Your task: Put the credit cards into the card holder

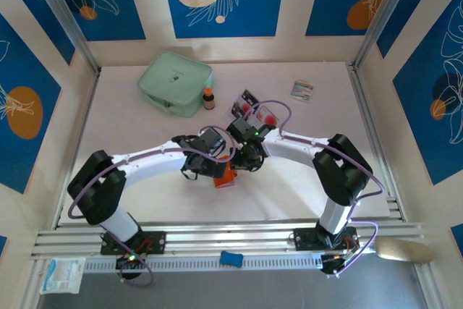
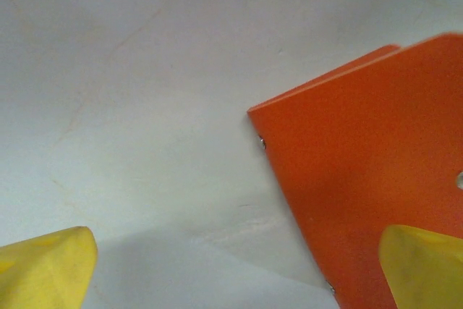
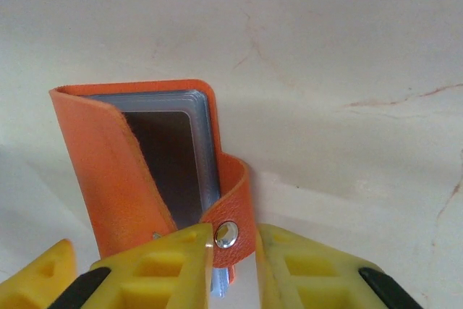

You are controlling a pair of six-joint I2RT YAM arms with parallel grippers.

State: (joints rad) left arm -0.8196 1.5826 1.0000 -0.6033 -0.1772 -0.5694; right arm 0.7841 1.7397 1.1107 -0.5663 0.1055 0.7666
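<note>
Lying near the middle of the tabletop [image 1: 130, 128], tucked between the two wrists: card holder [image 3: 108, 171], orange-red and opened.

From the right wrist:
- Long axis running away from the camera, leaning a little left, open side turned toward the lens.
- Smooth orange cover lifted off to the left, with a thin orange rim showing along the top and right.
- Between them a stack of grey sleeves [image 3: 177, 153], round-cornered and dark inside.
- Curling round the lower right corner, a short orange strap bearing a silver snap button [image 3: 227, 234], button face toward the camera.

From above, mostly hidden under the wrists, with just an orange corner toward the near edge. From the left wrist, one flat orange panel slanting across the right half, its corner pointing left.

Right gripper [image 3: 235, 240]: jaws narrow, yellow fingers [image 3: 166, 265] closed on the strap from either side.

Left gripper [image 2: 239, 269]: jaws wide. One yellow fingertip over the orange panel, the other over bare tabletop. Contact with the panel impossible to tell.

Just beyond the wrists, toward the far side: packages, black and pale with red round marks, overlapping, partly crossed by a cable.

Farther back:
- a small brown bottle [image 1: 208, 98] just beside a mint-green pouch [image 1: 176, 82];
- well apart at far right, a multicoloured stack of credit cards.
</note>
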